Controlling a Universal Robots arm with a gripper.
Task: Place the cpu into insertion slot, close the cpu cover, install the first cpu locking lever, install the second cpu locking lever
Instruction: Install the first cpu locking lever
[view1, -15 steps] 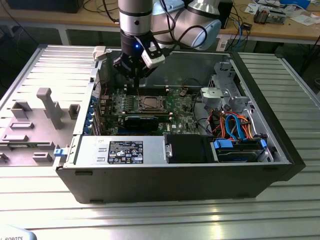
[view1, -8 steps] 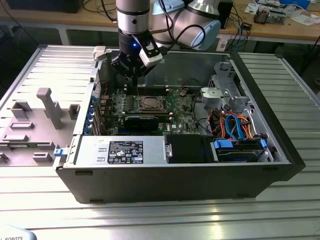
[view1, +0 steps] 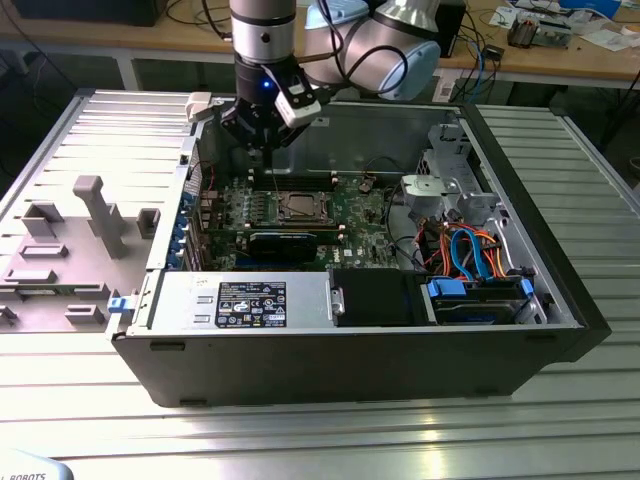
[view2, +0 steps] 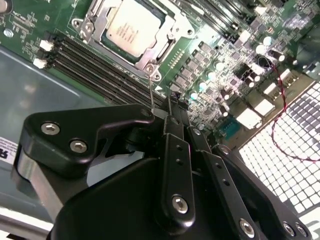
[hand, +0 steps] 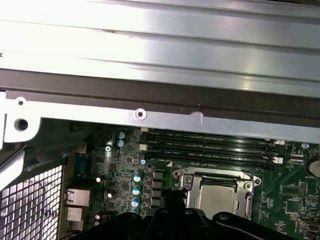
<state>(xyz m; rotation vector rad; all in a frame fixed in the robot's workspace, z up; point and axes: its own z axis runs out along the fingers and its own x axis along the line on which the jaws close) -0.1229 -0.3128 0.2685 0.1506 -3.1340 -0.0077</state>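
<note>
With the cpu (view2: 131, 29) already seated in the insertion slot under the cpu cover (view2: 95, 26), the gripper (view2: 169, 107), fingers pressed together just beside that cover, seemingly on a thin wire lever, could slip off it.
</note>
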